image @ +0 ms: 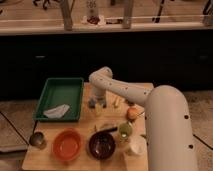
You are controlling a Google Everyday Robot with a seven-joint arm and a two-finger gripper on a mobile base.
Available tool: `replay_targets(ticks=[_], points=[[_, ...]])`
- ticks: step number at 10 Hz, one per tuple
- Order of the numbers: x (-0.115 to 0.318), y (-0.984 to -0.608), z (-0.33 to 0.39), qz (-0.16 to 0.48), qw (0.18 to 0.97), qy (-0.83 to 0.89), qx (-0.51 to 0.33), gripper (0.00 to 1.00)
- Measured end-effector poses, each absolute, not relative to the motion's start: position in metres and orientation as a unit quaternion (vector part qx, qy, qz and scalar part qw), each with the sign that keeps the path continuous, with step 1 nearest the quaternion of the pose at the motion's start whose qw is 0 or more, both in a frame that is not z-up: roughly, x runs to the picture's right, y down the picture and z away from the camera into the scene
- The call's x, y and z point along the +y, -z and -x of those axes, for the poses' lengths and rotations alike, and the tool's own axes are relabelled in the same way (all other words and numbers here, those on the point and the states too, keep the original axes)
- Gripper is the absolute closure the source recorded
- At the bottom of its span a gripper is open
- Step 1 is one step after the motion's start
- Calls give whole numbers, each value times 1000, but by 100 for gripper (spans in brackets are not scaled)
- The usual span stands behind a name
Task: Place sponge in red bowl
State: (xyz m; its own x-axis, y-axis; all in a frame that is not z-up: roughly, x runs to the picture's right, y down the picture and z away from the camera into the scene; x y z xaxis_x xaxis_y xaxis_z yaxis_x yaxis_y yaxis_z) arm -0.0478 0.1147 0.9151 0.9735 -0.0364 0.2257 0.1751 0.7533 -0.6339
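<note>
The small blue-grey sponge (92,104) lies on the wooden table just right of the green tray. My gripper (99,103) hangs straight down from the white arm's bend, directly at the sponge, with its jaws open and low over the table. The red bowl (67,144) stands at the front of the table, left of centre, with nothing in it. The bowl is well in front of the gripper and a little to its left.
A green tray (48,95) at the left holds a white cloth (56,111). A dark bowl (102,144) sits right of the red one. A metal cup (36,139), an orange fruit (132,113), a green item (124,131) and a white cup (136,146) crowd the front and right.
</note>
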Motion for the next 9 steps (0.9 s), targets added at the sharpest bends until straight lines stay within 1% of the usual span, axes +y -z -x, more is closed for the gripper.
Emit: replay_targets(ticks=[9], points=[[121,-922,45,362,925,68,-93,20]])
